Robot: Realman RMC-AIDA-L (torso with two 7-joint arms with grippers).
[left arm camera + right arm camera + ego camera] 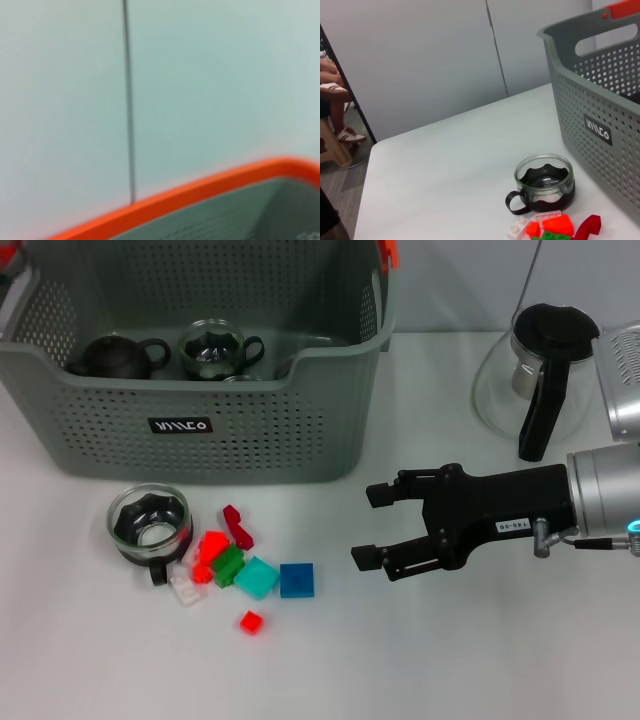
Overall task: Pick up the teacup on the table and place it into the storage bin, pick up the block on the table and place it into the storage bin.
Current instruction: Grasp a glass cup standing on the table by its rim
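Right gripper (372,525): jaws apart, empty, above bare table (480,660), right of blocks. Teacup (150,526) on table before storage bin (200,440); block pile beside it, blue block (297,580) nearest gripper. Bin holds teapot (115,357), second cup (213,348). Glass carafe (535,375) behind gripper. Left gripper unseen; its camera near bin rim (200,190).

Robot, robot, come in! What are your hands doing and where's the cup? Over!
Right gripper open, empty, hovering right of blocks. Left gripper out of sight. Teacup on table beside blocks, before storage bin. Path clear.
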